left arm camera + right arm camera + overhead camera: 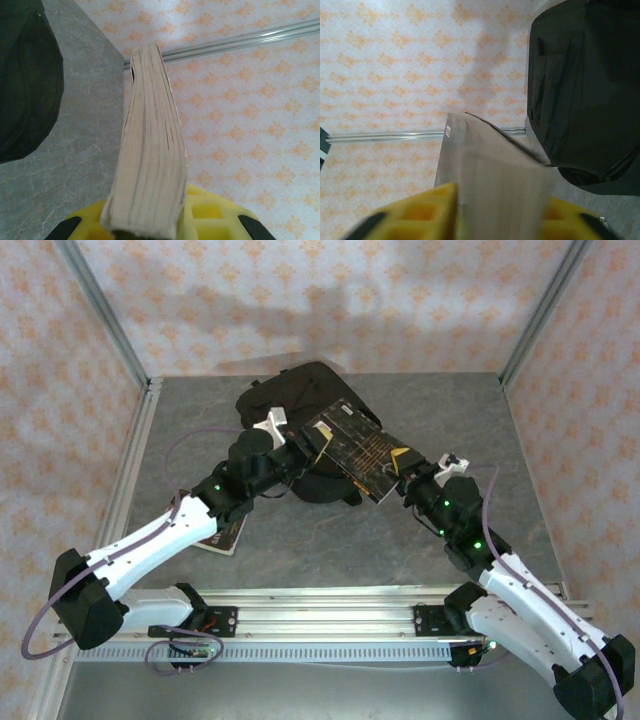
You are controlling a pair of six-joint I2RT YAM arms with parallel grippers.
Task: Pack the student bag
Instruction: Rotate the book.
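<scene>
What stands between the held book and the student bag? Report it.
Nothing visible. The book, gripped at both ends, hangs close by the student bag, with no other object between them. Whether the bag's opening is unzipped cannot be told.

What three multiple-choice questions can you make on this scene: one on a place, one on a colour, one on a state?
1. Where does the student bag lie?
A. at the near edge
B. at the far middle of the table
C. on the wall

2. What colour are the pincer fingers?
A. yellow
B. red
C. blue

3. How is the dark book held?
A. by one pincer alone
B. by nothing, lying flat
C. by the left pincer and the right pincer

Answers:
1 B, the top view shows it beyond the arms.
2 A, both wrist views show yellow.
3 C, each wrist view shows pages between its fingers.
</scene>
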